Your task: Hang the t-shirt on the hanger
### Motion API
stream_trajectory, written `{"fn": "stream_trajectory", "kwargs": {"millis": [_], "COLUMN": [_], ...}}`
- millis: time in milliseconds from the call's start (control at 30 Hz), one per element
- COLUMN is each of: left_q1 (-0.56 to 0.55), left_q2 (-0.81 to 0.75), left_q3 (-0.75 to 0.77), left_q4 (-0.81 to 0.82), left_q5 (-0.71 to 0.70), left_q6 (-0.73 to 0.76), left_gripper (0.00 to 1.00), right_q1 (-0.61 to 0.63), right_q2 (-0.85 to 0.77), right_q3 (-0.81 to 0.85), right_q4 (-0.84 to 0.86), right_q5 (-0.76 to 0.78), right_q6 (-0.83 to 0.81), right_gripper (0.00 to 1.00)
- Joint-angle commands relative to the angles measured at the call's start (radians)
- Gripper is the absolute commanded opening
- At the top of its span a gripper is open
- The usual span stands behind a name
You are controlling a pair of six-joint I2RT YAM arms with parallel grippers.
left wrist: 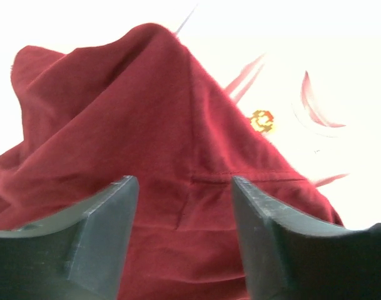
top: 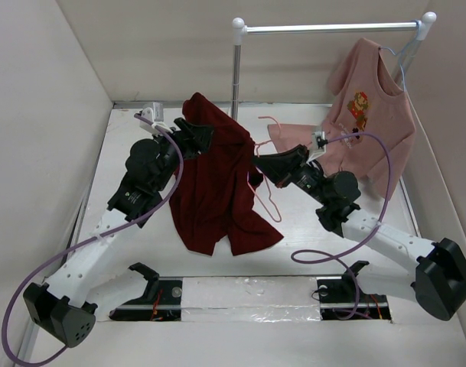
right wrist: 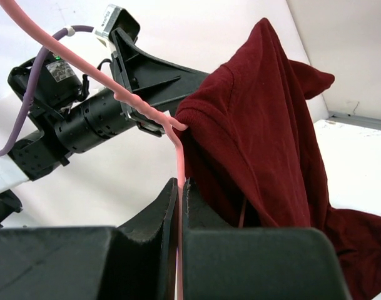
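right gripper clamped on hanger — left gripper spread, t-shirt

T-shirt hangs centre between arms, hanger at its right (printed shirt far right).

walls: plain beige | table: white | rail: chrome, at back

Two robot arms share white lower links, black upper joints, dark angular fingers and looping purple cables.
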Motion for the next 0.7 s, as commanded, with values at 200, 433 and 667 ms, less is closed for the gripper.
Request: {"fn": "stream_trajectory", "kwargs": {"millis": [200, 433, 667], "left_q1": [0.001, 0.001, 0.001], "left_q2": [0.042, 0.054, 0.004], "left_q3": [0.005, 0.041, 0.007], "left_q4": [0.126, 0.073, 0.036], "left_q5": [0.058, 0.066, 0.012], "left_q6": [0.012, 0.015, 0.013], "left_gripper": [0.41, 0.48, 0.6], "right_q1": [-0.007, -0.007, -0.007], "right_q2": [-0.025, -0.014, -0.008], "right_q3": [-0.004, 0.009, 0.02], "right_q4": [0.081, 0.093, 0.099], "right_q5": [-0.012, -0.017, -0.018], "right_q6": [-0.007, -0.002, 0.001], "right_gripper": [0.0, 0.0, 0.0]}}
